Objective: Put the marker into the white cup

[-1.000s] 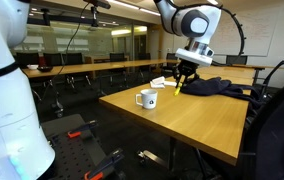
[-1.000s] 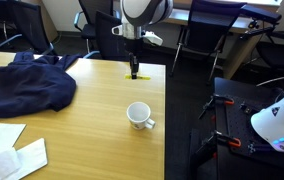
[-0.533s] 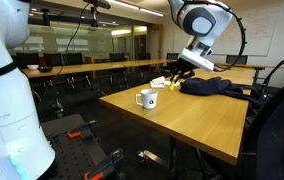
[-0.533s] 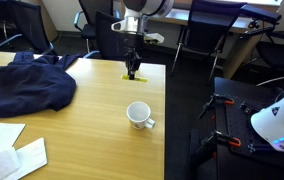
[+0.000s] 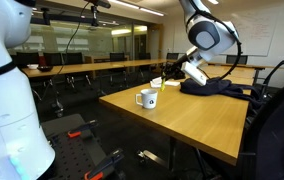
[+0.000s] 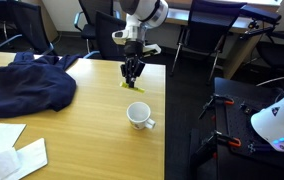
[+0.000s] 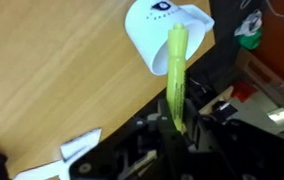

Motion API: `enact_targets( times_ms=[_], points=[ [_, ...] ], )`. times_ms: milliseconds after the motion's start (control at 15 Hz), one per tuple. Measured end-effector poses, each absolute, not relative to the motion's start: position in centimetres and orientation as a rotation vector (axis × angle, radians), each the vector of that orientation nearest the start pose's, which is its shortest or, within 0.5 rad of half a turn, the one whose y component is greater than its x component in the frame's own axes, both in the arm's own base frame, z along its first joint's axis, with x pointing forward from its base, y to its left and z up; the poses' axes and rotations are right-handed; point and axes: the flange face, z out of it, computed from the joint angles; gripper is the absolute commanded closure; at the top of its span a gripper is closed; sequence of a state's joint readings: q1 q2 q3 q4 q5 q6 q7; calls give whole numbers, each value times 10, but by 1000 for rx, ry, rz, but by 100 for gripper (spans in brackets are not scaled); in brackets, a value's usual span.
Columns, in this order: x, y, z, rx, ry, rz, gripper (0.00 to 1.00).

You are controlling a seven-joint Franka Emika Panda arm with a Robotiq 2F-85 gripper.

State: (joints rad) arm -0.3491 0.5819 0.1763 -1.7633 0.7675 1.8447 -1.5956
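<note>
The white cup (image 6: 138,114) stands upright near the table's edge, handle out to the side. It also shows in an exterior view (image 5: 148,98) and at the top of the wrist view (image 7: 167,35), dark logo visible. My gripper (image 6: 132,72) is shut on the yellow marker (image 6: 128,84) and holds it in the air above the table, short of the cup. In the wrist view the marker (image 7: 177,70) sticks out from between the fingers (image 7: 177,125), its tip pointing at the cup. The gripper (image 5: 169,74) hangs tilted beside the cup.
A dark blue garment (image 6: 27,85) lies crumpled on the wooden table (image 6: 82,130), also seen in an exterior view (image 5: 217,87). White paper sheets (image 6: 7,150) lie at a table corner. Office chairs (image 6: 197,40) stand around the table. A white robot body (image 5: 7,100) fills the foreground.
The gripper has tilted and moved with the marker toward the cup, slightly higher than before. The cup has not moved.
</note>
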Motion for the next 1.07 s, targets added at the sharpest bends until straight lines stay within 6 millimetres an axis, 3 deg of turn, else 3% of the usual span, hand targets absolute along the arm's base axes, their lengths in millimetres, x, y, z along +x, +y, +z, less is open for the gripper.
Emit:
enact_targets(
  times_ms=[467, 667, 1067],
  points=[
    [606, -41, 233, -1578, -1104, -424, 95],
    [606, -36, 218, -1499, -1131, -461, 95],
    [625, -33, 188, -1427, -1172, -642, 95]
  ],
)
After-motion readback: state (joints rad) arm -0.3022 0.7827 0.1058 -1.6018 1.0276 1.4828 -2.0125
